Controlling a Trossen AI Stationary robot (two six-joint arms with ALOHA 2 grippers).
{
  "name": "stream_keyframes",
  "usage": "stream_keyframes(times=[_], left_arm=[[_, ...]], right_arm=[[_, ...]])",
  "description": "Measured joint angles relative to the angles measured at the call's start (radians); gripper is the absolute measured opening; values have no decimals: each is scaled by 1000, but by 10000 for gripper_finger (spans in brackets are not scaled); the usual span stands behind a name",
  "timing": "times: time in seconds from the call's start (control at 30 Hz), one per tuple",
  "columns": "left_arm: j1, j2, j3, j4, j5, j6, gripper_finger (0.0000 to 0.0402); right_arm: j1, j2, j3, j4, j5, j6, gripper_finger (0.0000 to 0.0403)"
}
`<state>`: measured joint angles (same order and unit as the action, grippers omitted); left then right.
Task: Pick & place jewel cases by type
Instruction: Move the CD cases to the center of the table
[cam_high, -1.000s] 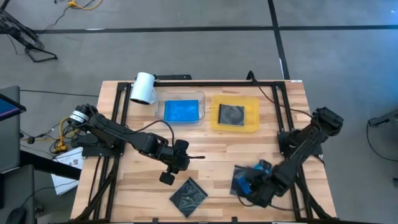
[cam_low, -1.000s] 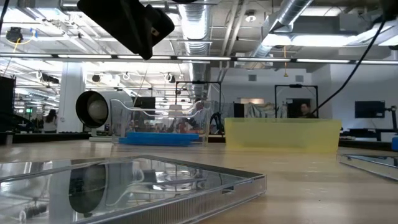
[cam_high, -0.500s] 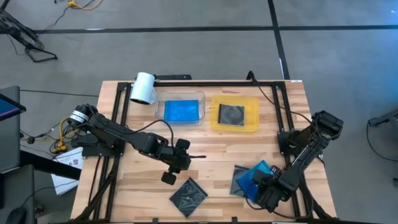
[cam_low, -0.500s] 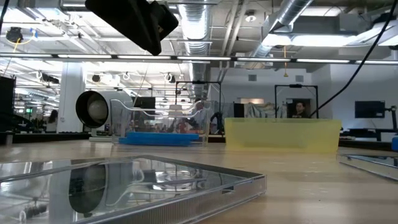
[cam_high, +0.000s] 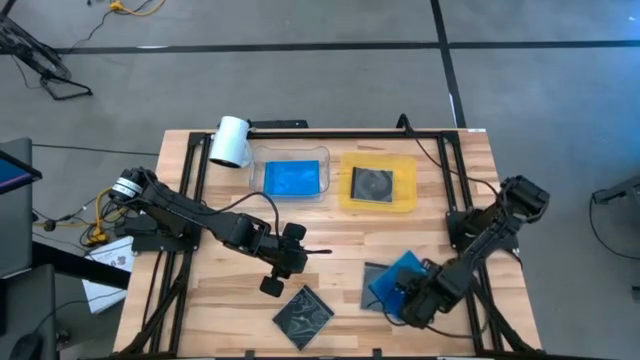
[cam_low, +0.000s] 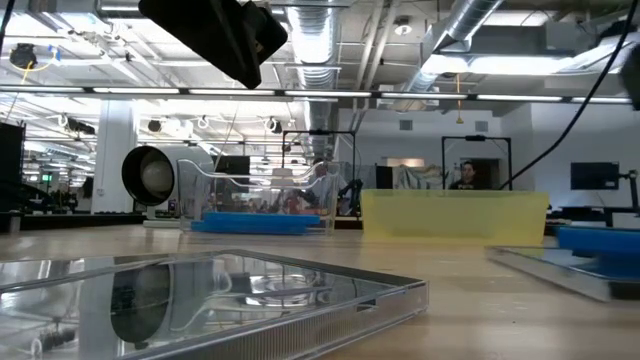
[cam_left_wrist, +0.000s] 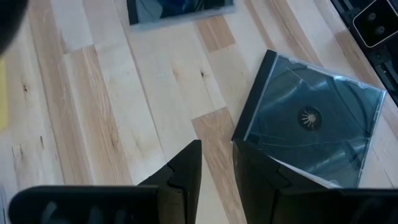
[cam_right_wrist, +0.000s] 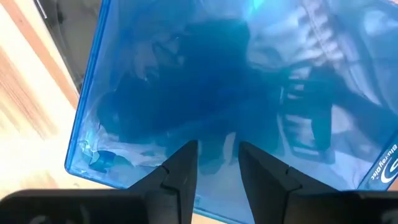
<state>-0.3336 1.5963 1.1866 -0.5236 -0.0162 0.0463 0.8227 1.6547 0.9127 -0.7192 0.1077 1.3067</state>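
My right gripper (cam_high: 412, 297) is near the table's right near corner, part open over a blue jewel case (cam_high: 400, 277). That case fills the right wrist view (cam_right_wrist: 214, 74). Under it lies a grey-clear case (cam_high: 372, 279), flat on the table. My left gripper (cam_high: 276, 274) hovers part open above the table's middle near part. Just beyond its fingers, another grey-clear case (cam_left_wrist: 311, 118) lies flat. A blue case (cam_high: 291, 178) lies in the clear tray. A grey-clear case with a dark disc (cam_high: 373, 184) lies in the yellow tray. My right gripper has its two fingertips at the blue case's flat face, coming from the table's right near corner. In the low view the case (cam_low: 602, 239) lies nearly level, just above the grey-clear case (cam_low: 560, 266). Whether the two cases touch cannot be told.
The clear tray (cam_high: 262, 180) and the yellow tray (cam_high: 405, 200) stand side by side at the far edge. A white cylinder (cam_high: 230, 142) lies left of them. Black frame rails (cam_high: 190, 190) run along the table's sides. Bare wood lies between the trays and the grippers.
My right gripper has come down near the right near corner, over the blue case. The case has turned and now shows in the low view's right. The grey-clear case beneath it has slid a little leftward.
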Motion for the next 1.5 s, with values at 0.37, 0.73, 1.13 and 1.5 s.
stream_keyframes(times=[0.37,0.73,1.13,1.5], left_arm=[[0,0,0,-23,0,-20,84],[-1,0,0,-84,-21,-86,84],[-88,0,-24,-14,87,-198,84],[-273,10,-278,522,189,-478,84]], right_arm=[[-259,3,-3,167,29,-444,111],[-448,2,-3,230,98,-684,111],[-249,-44,-1,453,242,-897,111],[-261,-16,-2,596,258,-1046,111]])
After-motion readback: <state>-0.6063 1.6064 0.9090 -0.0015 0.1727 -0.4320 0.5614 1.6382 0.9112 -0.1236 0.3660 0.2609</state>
